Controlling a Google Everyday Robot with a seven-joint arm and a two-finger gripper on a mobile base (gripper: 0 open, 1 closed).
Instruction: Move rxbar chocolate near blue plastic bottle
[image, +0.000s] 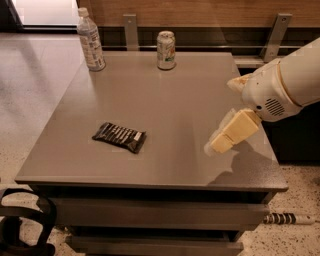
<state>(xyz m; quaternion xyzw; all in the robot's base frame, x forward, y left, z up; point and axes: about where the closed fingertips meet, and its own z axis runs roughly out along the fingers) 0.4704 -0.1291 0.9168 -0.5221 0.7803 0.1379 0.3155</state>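
The rxbar chocolate (119, 136), a flat black wrapper with white stripes, lies on the front left part of the grey table (165, 100). The blue plastic bottle (90, 40), clear with a white cap and pale label, stands upright at the table's far left corner. My gripper (225, 137), pale yellow, hangs over the table's right side, well to the right of the bar and apart from it. It holds nothing that I can see.
A pale metal drink can (166, 50) stands at the table's back edge, right of the bottle. A wooden wall with metal brackets (131, 31) runs behind. A black curved part (25, 220) sits at the lower left by the floor.
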